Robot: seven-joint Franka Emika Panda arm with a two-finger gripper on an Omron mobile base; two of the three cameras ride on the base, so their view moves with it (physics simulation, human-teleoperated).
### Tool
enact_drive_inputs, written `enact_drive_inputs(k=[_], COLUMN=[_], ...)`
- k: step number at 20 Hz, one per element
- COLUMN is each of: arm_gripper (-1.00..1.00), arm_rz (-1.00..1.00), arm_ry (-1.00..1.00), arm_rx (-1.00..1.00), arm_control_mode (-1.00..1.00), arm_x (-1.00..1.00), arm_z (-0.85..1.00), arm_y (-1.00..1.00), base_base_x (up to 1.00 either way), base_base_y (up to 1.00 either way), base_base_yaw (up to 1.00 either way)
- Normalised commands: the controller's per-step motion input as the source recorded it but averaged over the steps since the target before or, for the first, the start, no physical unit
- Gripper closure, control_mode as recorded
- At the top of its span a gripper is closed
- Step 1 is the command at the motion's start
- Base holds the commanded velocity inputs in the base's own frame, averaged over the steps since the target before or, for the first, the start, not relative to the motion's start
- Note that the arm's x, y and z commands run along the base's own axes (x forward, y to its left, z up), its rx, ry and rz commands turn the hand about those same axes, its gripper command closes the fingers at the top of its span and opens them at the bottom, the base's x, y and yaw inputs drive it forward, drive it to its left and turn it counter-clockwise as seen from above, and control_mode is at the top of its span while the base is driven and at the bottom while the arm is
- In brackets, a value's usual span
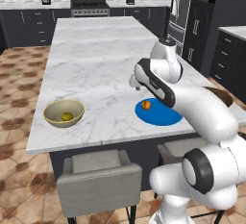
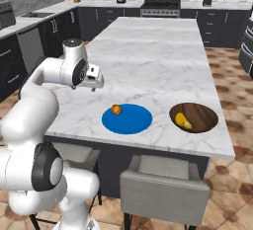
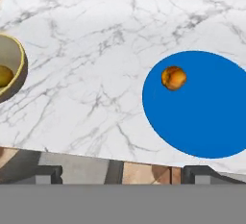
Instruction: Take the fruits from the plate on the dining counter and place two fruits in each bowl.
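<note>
A single reddish-orange round fruit (image 3: 173, 78) is sitting near the edge of the blue plate (image 3: 211, 122) on the marble dining counter (image 1: 96, 59), while a yellow-green fruit (image 1: 67, 117) is lying in the tan bowl (image 1: 53, 117). The gripper (image 2: 94, 83) is hovering above the counter between them, touching nothing; whether its fingers are apart or together I cannot tell.

Blue plate (image 2: 127, 119) near front edge of marble dining counter (image 2: 153, 56), one reddish-orange fruit (image 2: 115, 109) on its left part. Dark wooden bowl (image 2: 194, 117) to the right w/ two fruits inside. Gripper (image 2: 95, 82) hangs left of plate, above counter; fingers unclear.
</note>
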Motion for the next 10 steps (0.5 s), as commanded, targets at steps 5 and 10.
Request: enact_drive_inputs(k=[5, 10], arm_gripper=[-1.00, -1.00], arm_rz=[-0.07, -0.02], arm_ry=[0.14, 0.08], arm_rx=[0.00, 0.00], arm_control_mode=[-1.00, -1.00], arm_x=[0.35, 0.30], arm_z=[-0.15, -0.39], arm_y=[-0.63, -0.41], base_base_x=[0.00, 0.00], base_base_y=[0.00, 0.00], base_base_yaw=[0.00, 0.00])
